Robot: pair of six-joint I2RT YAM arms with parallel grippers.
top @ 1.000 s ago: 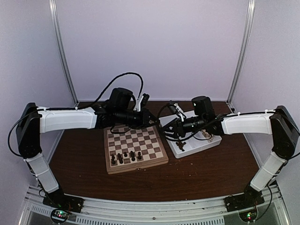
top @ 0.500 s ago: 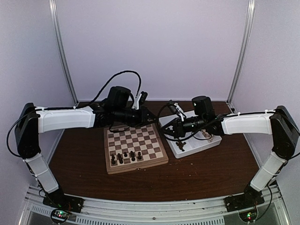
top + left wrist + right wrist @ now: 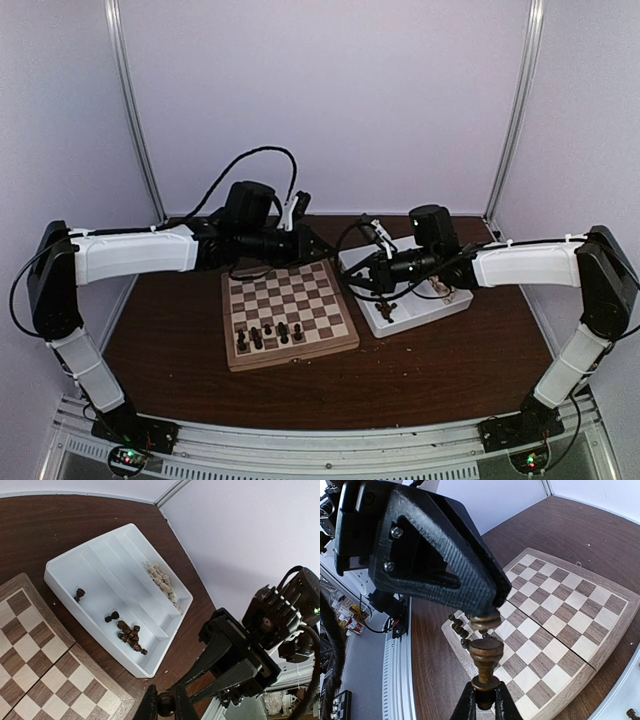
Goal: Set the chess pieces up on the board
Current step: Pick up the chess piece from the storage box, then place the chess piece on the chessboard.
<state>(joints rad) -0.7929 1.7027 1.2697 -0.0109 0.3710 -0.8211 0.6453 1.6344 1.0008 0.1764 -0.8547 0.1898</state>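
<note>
We find the right pincer (image 3: 485,700) pressed together on one end of a dark piece (image 3: 486,660), which stands straight out from its fingertips. At the piece's other end sits the tip of the left pincer (image 3: 166,706), pressed together too. It looks to be pinching that same piece, though we cannot be sure of its hold. So the piece hangs in the air between the two tips, touching nothing else. As far as the top view shows, it is over the tabletop (image 3: 440,370), about where the board (image 3: 570,605) and the white tray (image 3: 65,575) lie side by side.

Farther out, we count only a handful of chess pieces (image 3: 270,333) standing on the board, all in the rows at its near edge; the other squares are bare. In the tray, the spare dark pieces (image 3: 131,635) lie on the side nearer the board and the pale pieces (image 3: 162,582) on the side away from it. We judge the task to be at an early stage, with most of the placing left to do. The held piece is not yet down on any square.
</note>
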